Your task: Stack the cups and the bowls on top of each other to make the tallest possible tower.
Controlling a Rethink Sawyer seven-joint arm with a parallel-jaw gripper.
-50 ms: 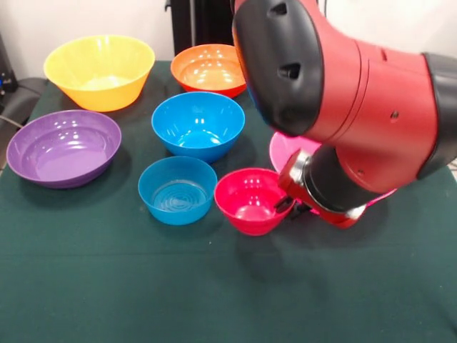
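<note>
Setting: a robotics laboratory test bench.
Robot: a red and black industrial arm reaches over the table.
Work surface: a table draped in dark green cloth.
Props: plain coloured plastic bowls, e.g. the yellow bowl, laid out as test objects.
Backdrop: a pale wall with a black upright panel and cables in front of it.

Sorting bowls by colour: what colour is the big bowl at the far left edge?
Purple bowl; it shows best in the front view.

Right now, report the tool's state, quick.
Tool: at the rim of the small magenta-red bowl, mostly hidden behind the arm; closed on the rim, gripping the bowl.
</note>
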